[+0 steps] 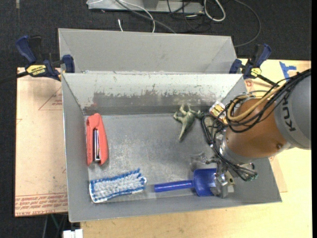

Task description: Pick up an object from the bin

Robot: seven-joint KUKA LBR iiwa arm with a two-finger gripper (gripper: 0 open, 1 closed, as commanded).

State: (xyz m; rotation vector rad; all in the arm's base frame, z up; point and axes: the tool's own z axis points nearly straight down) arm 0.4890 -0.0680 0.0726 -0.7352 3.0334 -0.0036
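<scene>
My gripper (224, 181) is low in the bin's front right corner, partly under the arm's orange cover. It sits right at the wide head of a blue plastic tool with a long handle (173, 186), which lies flat along the front wall with its handle pointing left. Whether the tool's head is between the gripper's jaws is hidden. A green toy dinosaur (187, 119) lies behind the gripper, near the back wall.
A red stapler (95, 139) lies along the left wall. A brush with blue and white bristles (117, 185) rests in the front left corner. The arm with its cables covers the bin's right side.
</scene>
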